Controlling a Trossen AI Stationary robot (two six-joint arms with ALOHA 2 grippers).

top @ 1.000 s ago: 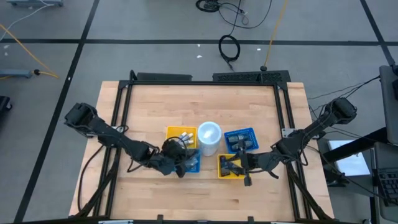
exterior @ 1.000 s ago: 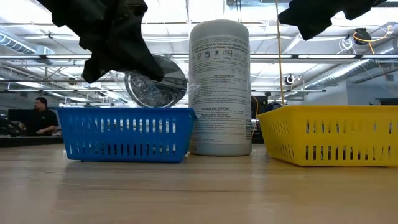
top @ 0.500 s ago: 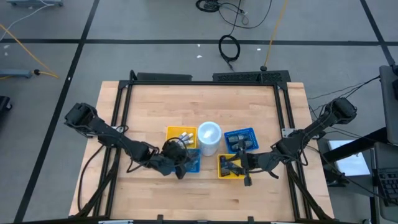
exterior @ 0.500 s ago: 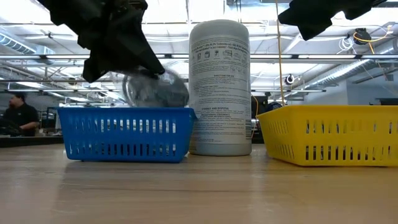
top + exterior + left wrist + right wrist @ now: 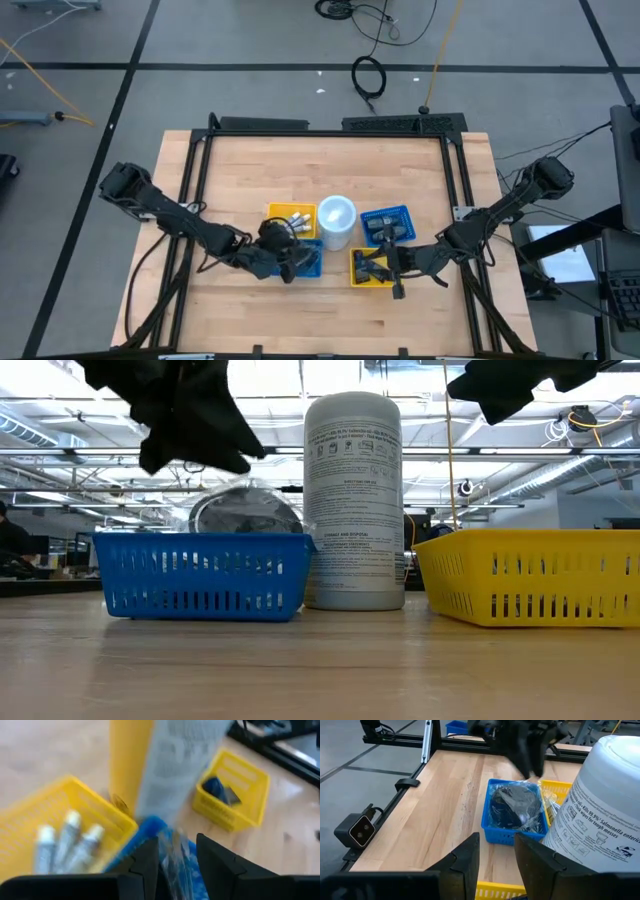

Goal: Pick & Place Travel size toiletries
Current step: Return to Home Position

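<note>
Both arms are matte black all over. Left arm (image 5: 190, 224): bulky rounded housing at the base end, then slimmer tubular links and a chunkier block at the wrist. Right arm (image 5: 482, 222): same build. A thin black cable (image 5: 212, 268) runs loose beside the left arm. Left gripper (image 5: 176, 842): two dark fingers (image 5: 145, 867), wide flat plates with angled inner edges. Right gripper (image 5: 496, 837): matching fingers (image 5: 540, 865), slight sheen on top. In the low view both are just black angular silhouettes. Screws and labels are too small to make out.
</note>
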